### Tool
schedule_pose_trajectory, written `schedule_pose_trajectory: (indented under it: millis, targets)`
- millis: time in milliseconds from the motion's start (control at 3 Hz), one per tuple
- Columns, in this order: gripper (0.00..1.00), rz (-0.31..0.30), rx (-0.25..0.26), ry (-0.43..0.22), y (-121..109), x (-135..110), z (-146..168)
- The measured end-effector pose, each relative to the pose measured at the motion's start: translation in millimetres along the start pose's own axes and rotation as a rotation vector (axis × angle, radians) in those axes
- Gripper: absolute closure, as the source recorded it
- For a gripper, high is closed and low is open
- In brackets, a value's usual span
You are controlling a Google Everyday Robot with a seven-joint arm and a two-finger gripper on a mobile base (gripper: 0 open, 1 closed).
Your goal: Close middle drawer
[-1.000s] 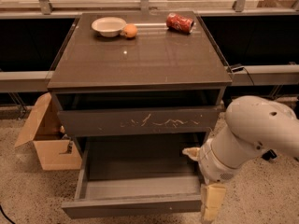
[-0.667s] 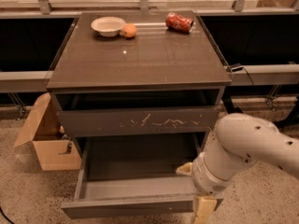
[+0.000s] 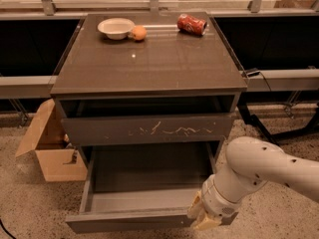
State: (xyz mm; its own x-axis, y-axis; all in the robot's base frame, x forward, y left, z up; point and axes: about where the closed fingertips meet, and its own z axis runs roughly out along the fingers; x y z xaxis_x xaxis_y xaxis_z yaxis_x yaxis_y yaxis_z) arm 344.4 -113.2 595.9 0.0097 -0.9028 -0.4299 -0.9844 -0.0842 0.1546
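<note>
Jutting frontward, middle drawer (image 3: 144, 195); jaws at front.

White rounded arm (image 3: 259, 168), tan end effector (image 3: 204, 218)

The dark brown cabinet top (image 3: 149, 63) carries three things along its far edge: a white bowl (image 3: 115, 27) at the far left; an orange (image 3: 138, 32) just beside the bowl on its right; a red can (image 3: 192, 24) lying on its side at the far right. The speckled floor (image 3: 30, 203) bears an open cardboard box (image 3: 52, 148) just left of the cabinet; the gripper (image 3: 203, 218) hangs low at the near right, by the front of the open middle drawer (image 3: 129, 222).
</note>
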Motion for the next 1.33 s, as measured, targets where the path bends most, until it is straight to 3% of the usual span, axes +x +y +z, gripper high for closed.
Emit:
schedule_pose_trajectory:
  millis: [333, 667, 1333]
  targets:
    - [0.87, 0.000, 0.000, 0.000, 0.0, 0.0, 0.2]
    - [1.00, -0.037, -0.038, -0.002, -4.8, 7.5, 49.9]
    - [1.00, -0.071, -0.055, 0.017, -22.8, 26.4, 126.8]
